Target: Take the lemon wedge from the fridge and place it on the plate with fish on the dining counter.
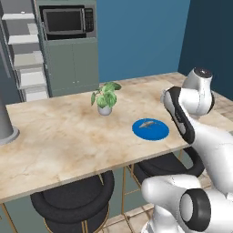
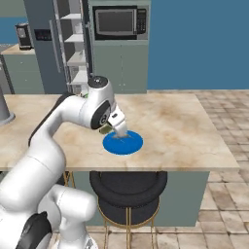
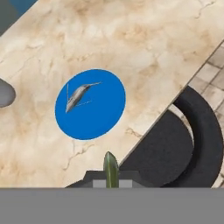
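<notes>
Blue plate [image 3: 90, 104] lies at twelve o'clock from the claw [image 3: 110, 174], which pinches a yellow-green lemon wedge [image 3: 110, 168]; fish [image 3: 78, 95] occupies its upper left.

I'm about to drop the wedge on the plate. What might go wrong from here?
1. The blue plate sits near the dining counter edge above a black stool; released too early, the lemon wedge in the tool may miss it.
2. The fish covers part of the plate; the wedge could land on it.

Glossy white arm [image 1: 200, 150] showing rounded bulbous segments, dark grey joint rings banding each link, black caps topping the joints
</notes>
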Available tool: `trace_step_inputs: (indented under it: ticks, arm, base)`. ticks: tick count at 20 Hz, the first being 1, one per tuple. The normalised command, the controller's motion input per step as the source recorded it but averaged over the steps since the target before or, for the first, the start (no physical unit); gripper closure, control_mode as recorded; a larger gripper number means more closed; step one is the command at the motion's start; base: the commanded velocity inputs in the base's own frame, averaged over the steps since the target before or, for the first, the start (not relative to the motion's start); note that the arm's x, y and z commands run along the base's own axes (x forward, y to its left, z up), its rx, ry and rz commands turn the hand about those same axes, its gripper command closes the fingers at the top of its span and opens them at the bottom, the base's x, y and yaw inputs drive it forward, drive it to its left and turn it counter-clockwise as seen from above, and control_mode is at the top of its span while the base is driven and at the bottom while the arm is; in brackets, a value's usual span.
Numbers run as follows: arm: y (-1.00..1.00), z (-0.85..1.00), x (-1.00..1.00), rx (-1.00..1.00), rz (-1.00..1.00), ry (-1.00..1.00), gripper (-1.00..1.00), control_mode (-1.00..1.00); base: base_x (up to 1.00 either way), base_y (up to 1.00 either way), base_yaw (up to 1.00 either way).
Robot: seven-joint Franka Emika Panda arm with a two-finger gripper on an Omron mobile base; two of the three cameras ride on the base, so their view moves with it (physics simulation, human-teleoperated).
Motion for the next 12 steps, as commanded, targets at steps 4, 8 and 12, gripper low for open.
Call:
trace_step_inputs:
  ticks: [4, 8, 12]
  arm:
    - [0.0, -0.89, 1.0, 0.0, 0.0, 0.08, 1.0, -1.0]
    - [0.0, -0.64, 0.76, 0.0, 0.0, 0.04, 1.0, -1.0]
    - [0.0, -0.32, 0.48, 0.01, 0.0, 0.04, 1.0, -1.0]
  base:
    - [0.0, 0.0, 0.0]
    - [0.0, 0.0, 0.0]
    - [0.0, 0.0, 0.0]
